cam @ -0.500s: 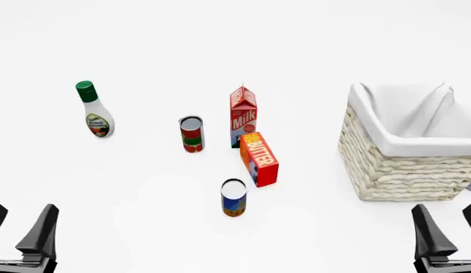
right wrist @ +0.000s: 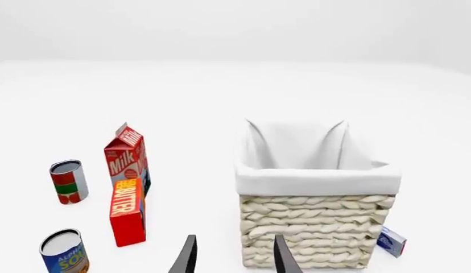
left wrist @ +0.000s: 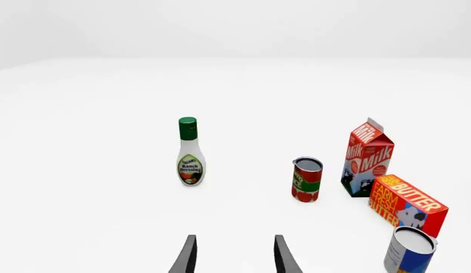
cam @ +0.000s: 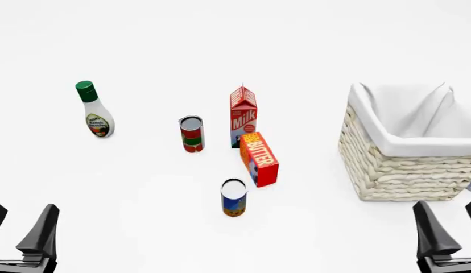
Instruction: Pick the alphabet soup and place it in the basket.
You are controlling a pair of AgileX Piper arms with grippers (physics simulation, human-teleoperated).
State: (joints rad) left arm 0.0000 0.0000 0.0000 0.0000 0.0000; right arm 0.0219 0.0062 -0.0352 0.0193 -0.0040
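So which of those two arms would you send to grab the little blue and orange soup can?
Probably the right. The alphabet soup stands between both open grippers, roughly as far from the left gripper as from the right gripper, but the basket sits on the right arm's side.

My left gripper (cam: 21, 224) and right gripper (cam: 448, 222) hover low at the near table edge, fingers parted, holding nothing.
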